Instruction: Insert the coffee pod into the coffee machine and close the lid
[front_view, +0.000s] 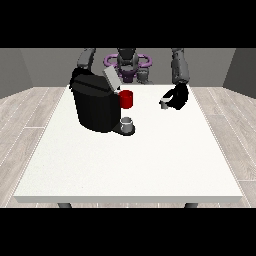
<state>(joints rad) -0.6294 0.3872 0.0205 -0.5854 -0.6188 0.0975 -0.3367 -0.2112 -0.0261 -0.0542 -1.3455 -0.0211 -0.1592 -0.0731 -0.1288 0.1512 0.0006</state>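
A black coffee machine (94, 106) stands on the table's left half, with its grey lid (111, 79) tilted up and open. A small grey cup (127, 123) sits on the machine's base at its front right. The hand at the view's right (177, 97) is lowered near the table's far right part, with its fingers curled round a small light coffee pod (163, 104). The hand at the view's left is hidden behind the coffee machine; only its grey arm (86, 58) shows above it.
The machine's red pod holder juts from its right side, above the grey cup. The white table (135, 165) stretches wide towards the camera. The robot's body (128, 64) is at the far edge.
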